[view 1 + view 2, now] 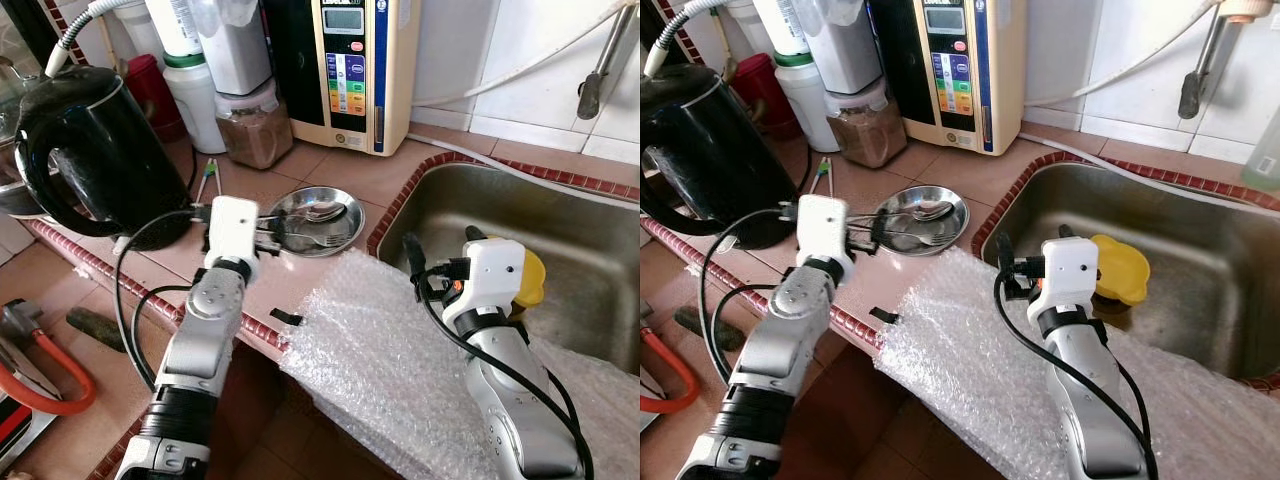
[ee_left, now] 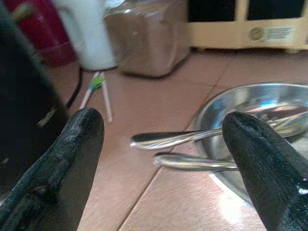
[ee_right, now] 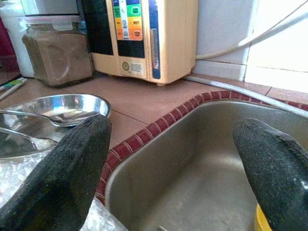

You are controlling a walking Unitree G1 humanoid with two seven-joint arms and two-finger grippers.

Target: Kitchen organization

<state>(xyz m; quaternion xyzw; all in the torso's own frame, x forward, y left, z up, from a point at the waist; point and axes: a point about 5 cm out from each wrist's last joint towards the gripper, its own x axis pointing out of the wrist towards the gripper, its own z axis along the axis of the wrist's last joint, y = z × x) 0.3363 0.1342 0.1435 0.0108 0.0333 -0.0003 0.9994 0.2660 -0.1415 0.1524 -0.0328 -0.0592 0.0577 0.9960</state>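
Spoon (image 2: pixel 192 137) and fork (image 2: pixel 197 162) handles just ahead of left gripper (image 2: pixel 161 159), fingers apart; right gripper (image 3: pixel 173 163) apart over sink (image 3: pixel 202 159).

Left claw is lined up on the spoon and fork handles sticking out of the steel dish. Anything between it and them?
Nothing visible. The left claw is open, its fingers either side of the two handles, which jut off the steel dish over bare counter. The black kettle stands close on its outer side, not in the way.

Kettle (image 1: pixel 85 150) cut off at left edge, yellow item (image 1: pixel 1118 268) in sink partly hidden behind right gripper (image 1: pixel 1032 250).
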